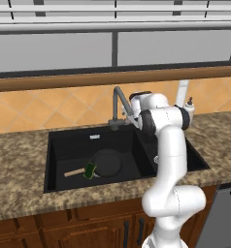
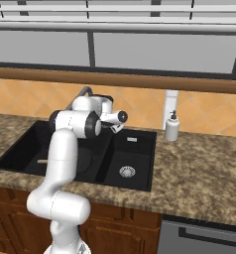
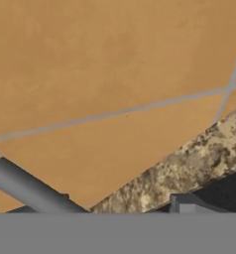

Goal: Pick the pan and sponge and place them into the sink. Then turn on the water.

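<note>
Black sink (image 1: 57, 160): the large basin already contains the pan (image 1: 107, 162), lying flat with its wooden handle pointing toward the left wall, and the sponge (image 1: 90, 170), resting against the pan at the root of the handle. Judged from this layout, only the water step remains; no stream falls from the faucet (image 1: 118, 104).

The gripper (image 2: 121, 119) is raised at the back of the sink, just beside the faucet, pointing toward the tiled wall (image 3: 105, 64). Whether its jaws are released or clenched cannot be told; nothing is visibly held.

Risks: a misjudged approach could push the spout instead of the handle, so no water flows. A sideways overshoot could knock the soap bottle (image 2: 172, 127) standing on the counter (image 2: 199, 168), right of the small basin.

Clearance: the wall is close behind the faucet, with a narrow strip of counter between. Open room lies above the basins and toward the front edge.
</note>
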Available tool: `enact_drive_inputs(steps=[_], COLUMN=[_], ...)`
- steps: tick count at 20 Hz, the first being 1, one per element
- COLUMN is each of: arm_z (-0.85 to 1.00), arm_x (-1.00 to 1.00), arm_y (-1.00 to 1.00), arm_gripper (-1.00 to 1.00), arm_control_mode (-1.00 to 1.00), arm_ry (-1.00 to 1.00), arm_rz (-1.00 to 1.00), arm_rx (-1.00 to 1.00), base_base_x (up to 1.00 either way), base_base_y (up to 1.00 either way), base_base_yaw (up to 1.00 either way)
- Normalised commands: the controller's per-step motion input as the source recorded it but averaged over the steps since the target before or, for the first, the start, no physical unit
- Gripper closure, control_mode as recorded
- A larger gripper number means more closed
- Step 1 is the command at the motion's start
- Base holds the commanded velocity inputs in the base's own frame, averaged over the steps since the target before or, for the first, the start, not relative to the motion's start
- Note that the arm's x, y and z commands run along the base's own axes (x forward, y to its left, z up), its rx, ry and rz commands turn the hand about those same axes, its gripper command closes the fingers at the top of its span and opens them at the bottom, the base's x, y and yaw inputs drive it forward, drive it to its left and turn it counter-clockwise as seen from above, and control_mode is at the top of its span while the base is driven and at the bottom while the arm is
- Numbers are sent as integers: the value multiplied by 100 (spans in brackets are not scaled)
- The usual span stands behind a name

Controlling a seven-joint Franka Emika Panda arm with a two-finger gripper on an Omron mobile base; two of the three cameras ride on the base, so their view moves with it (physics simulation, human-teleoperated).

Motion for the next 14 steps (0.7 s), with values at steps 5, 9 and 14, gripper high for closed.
enact_drive_inputs(steps=[5, 9, 14], arm_z=[0, -1, -11], arm_x=[5, 0, 0], arm_y=[-27, -25, -17], arm_gripper=[100, 100, 100], arm_control_mode=[-100, -100, -100], arm_ry=[9, 16, 17], arm_rz=[-6, -6, -5], arm_rx=[31, 34, 28], base_base_x=[0, 0, 0], base_base_y=[0, 0, 0], base_base_yaw=[0, 0, 0])
